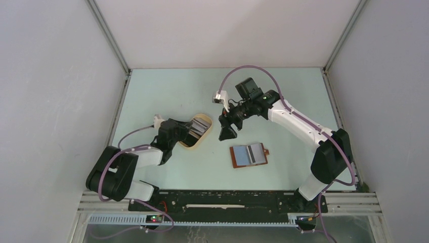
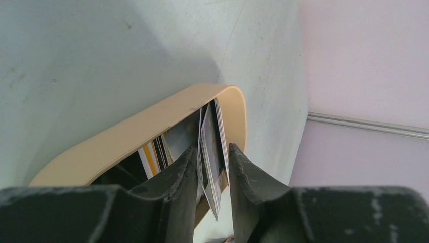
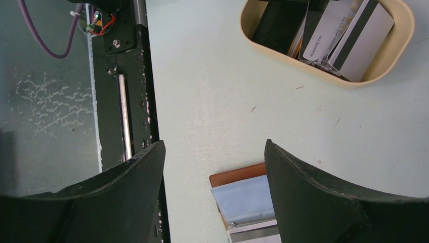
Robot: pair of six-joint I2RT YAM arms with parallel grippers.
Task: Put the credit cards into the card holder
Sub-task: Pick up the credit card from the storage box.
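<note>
Credit cards between left fingers

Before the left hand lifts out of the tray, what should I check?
1. Left hand around cards in the tray: ok.
2. Only one card between its fingers: not ok, more than one.
3. Grip firm: cannot tell.
4. Wallet open, flat on the table: ok.
5. Right hand open, off the wallet: ok.

Pale green tabletop between plain white walls, aluminium corner posts.
</note>
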